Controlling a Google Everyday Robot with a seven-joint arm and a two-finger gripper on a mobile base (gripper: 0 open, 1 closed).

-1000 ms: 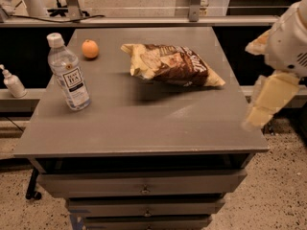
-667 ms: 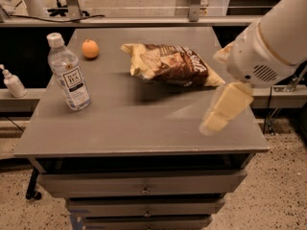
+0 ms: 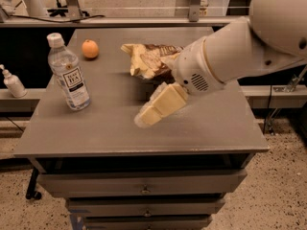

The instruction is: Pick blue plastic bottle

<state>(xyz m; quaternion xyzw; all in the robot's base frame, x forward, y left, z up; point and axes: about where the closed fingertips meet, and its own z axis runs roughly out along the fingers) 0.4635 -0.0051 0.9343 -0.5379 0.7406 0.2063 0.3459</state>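
The blue plastic bottle point(image 3: 68, 72) stands upright near the left edge of the grey table point(image 3: 211, 128). It is clear plastic with a white cap and a "TEA" label. My gripper point(image 3: 144, 119) hangs over the middle of the table, to the right of the bottle and well apart from it. Its cream-coloured fingers point(image 3: 160, 104) point down and to the left, toward the bottle. The white arm reaches in from the upper right.
A small orange point(image 3: 89, 49) sits at the back left of the table. A brown-and-cream snack bag point(image 3: 146, 59) lies at the back centre, partly behind my arm. A small white pump-top bottle point(image 3: 13, 82) stands on a ledge left of the table. Drawers sit below the tabletop.
My arm has swung in from the right edge of the table toward the middle, bringing the gripper closer to the bottle. The bottle, orange and bag have not moved.
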